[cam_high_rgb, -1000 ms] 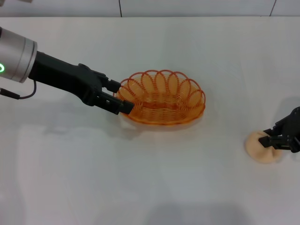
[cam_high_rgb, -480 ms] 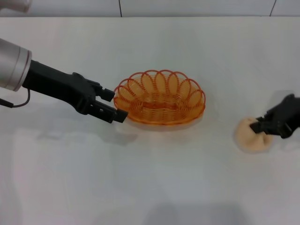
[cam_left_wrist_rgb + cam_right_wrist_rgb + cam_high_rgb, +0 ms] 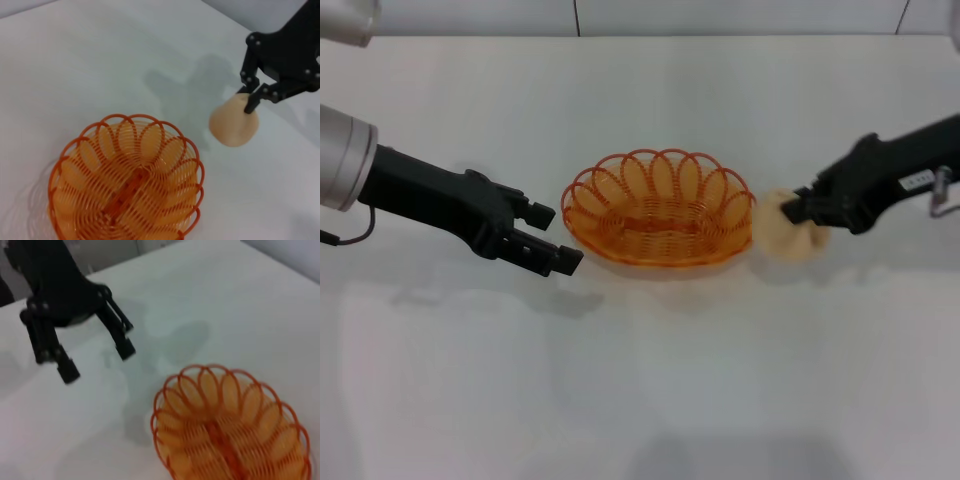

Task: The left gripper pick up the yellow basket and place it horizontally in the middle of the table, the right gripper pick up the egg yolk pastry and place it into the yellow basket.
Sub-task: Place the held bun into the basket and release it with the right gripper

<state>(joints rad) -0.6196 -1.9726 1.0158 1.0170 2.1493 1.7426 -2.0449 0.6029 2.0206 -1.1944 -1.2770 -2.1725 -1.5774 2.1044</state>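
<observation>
The yellow basket (image 3: 660, 208) sits empty in the middle of the white table (image 3: 640, 380); it also shows in the left wrist view (image 3: 125, 180) and the right wrist view (image 3: 230, 430). My left gripper (image 3: 552, 238) is open and empty, just left of the basket and apart from it; it also shows in the right wrist view (image 3: 97, 362). My right gripper (image 3: 795, 210) is shut on the egg yolk pastry (image 3: 782, 236) and holds it in the air just right of the basket's rim. The left wrist view shows the pastry (image 3: 234, 122) hanging from the right gripper (image 3: 247, 100).
A wall edge runs along the far side of the table (image 3: 640, 36). Nothing else stands on the tabletop.
My right gripper lifted the pastry off the table and carried it left, up to the basket's right rim. My left gripper shifted slightly to the left.
</observation>
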